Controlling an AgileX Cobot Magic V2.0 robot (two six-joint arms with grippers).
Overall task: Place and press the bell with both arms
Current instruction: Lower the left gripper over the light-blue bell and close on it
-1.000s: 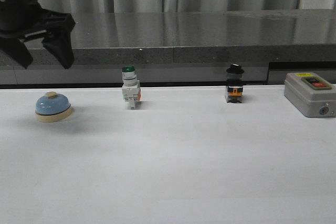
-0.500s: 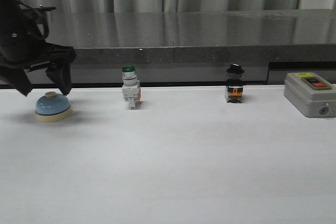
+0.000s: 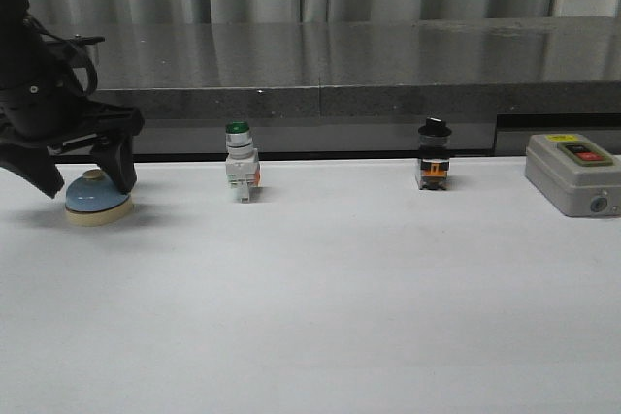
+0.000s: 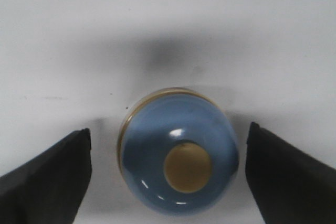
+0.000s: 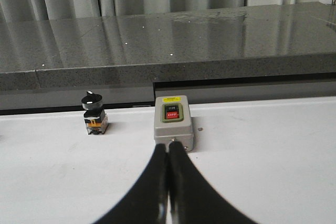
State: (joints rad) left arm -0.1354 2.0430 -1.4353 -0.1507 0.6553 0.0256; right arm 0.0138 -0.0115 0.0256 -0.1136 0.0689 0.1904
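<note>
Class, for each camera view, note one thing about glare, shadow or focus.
Front view: the grey counter reflects the curtains. Left wrist view: bright highlights on the bell, a soft dark shadow on the table beyond it. Right wrist view: the shut right gripper looks soft-edged.

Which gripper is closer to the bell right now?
Left. The left gripper is open, straddling the bell. The right gripper is shut, out of the front view, by the grey switch box.

Bare table (image 3: 320, 298) ahead, green-capped switch (image 3: 241, 174) right of bell (image 3: 97, 199)
</note>
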